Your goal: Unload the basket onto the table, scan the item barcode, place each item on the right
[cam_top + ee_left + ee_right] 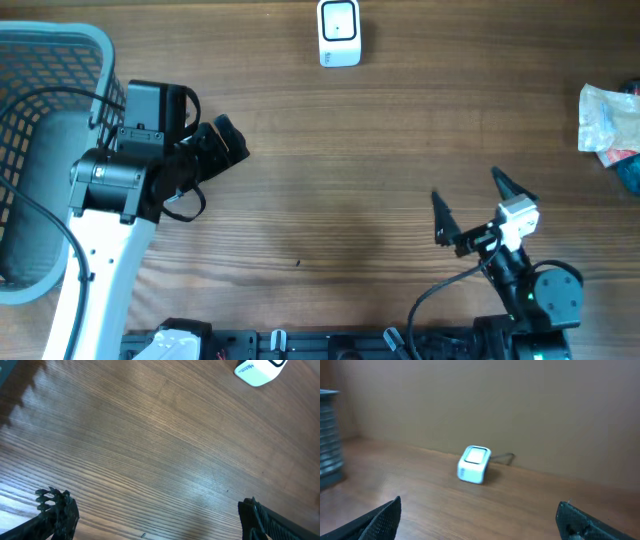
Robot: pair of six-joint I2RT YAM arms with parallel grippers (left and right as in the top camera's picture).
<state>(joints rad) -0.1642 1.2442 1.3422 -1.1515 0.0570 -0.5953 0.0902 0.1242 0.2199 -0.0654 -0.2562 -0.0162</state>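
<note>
Resting at the right edge of the overhead frame, the crinkled clear-plastic wrapped item (607,122) lies on the brown wooden table (330,170). The small white box-shaped scanner (339,33) stands at top centre. The left gripper (228,142) and right gripper (466,185) are spread wide and hold nothing.

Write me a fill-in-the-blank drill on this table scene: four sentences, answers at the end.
1. The left pincer and the right pincer both stand ____ and hold nothing.
2. The barcode scanner near the table's far edge has a ____ body.
3. The mesh basket stands on the robot's ____ side.
4. The plastic-wrapped packet lies at the robot's far ____, untouched by either arm.

Missing words: open; white; left; right.
</note>
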